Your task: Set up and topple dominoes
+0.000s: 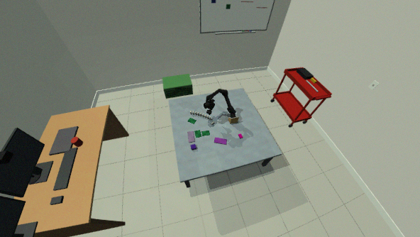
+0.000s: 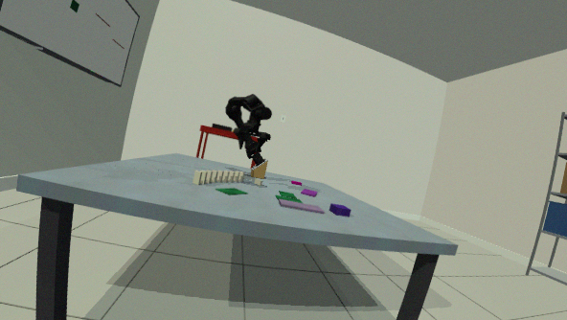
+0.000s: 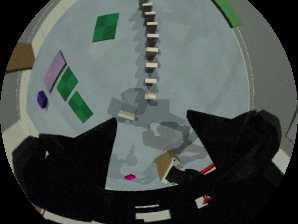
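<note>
Several cream dominoes (image 1: 201, 115) (image 2: 197, 177) (image 3: 151, 65) stand in a slightly curved row. The domino at the arm-side end (image 3: 150, 96) is upright, in line with the others. One separate cream domino (image 1: 213, 123) (image 2: 259, 182) (image 3: 126, 115) sits off that end, to the left in the wrist view; it looks low, as if lying on its side. My gripper (image 1: 208, 112) (image 2: 240, 146) (image 3: 153, 117) is open and empty, raised above the table near the arm-side end of the row. It touches no domino.
Green flat pieces (image 1: 191, 120) (image 2: 232, 192) (image 3: 106, 27), a pink slab (image 1: 191, 136) (image 2: 301, 206) (image 3: 54, 71), a purple block (image 1: 193, 147) (image 2: 340, 210) (image 3: 42, 99), a magenta slab (image 1: 220, 141) and a small pink piece (image 1: 240, 136) (image 3: 130, 177) lie on the table. The arm's base stands by a tan block (image 1: 233, 120) (image 2: 259, 171).
</note>
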Controlling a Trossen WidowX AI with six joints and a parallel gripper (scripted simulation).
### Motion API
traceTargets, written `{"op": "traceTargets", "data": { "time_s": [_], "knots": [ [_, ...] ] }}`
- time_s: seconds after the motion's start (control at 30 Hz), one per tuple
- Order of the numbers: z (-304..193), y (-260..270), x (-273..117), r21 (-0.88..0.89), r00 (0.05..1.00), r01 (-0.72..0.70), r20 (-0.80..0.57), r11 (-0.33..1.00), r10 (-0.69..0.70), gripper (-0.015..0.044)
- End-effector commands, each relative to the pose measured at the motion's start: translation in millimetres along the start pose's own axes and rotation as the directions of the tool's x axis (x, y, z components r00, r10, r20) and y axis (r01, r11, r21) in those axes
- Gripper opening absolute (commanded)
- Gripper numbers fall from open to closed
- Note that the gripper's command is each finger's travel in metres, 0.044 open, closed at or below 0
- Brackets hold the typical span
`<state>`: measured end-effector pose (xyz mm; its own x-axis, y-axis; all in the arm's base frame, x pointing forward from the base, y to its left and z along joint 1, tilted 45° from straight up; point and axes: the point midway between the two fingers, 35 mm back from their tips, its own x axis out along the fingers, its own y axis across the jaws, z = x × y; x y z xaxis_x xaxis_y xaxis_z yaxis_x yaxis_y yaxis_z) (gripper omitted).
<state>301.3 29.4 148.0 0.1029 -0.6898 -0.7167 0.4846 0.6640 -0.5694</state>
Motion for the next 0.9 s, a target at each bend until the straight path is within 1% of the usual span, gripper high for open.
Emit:
{"op": "traceTargets", "data": {
  "time_s": [0.0,0.07,0.17,0.27,0.3,0.33,0.6,0.67,0.8,0.87],
  "knots": [
    [-10,21,17,-0.255,1.000,0.006,-0.011,0.967,-0.009,0.0440],
    [-18,37,30,-0.450,1.000,0.003,-0.011,0.893,-0.009,0.0440],
    [-30,58,49,-0.703,1.000,0.000,-0.010,0.711,-0.009,0.0440],
    [-44,75,67,-0.880,1.000,-0.004,-0.009,0.476,-0.010,0.0440],
    [-47,78,70,-0.903,1.000,-0.004,-0.009,0.429,-0.010,0.0440],
    [-47,79,71,-0.911,1.000,-0.004,-0.009,0.413,-0.010,0.0440],
    [-47,79,73,-0.911,1.000,-0.004,-0.009,0.413,-0.010,0.0440],
    [-47,80,85,-0.911,1.000,-0.005,-0.009,0.413,-0.009,0.0440],
    [-47,79,124,-0.911,1.000,-0.003,-0.008,0.413,-0.010,0.0440],
    [-48,78,135,-0.911,1.000,-0.002,-0.008,0.413,-0.011,0.0440]
  ]
}}
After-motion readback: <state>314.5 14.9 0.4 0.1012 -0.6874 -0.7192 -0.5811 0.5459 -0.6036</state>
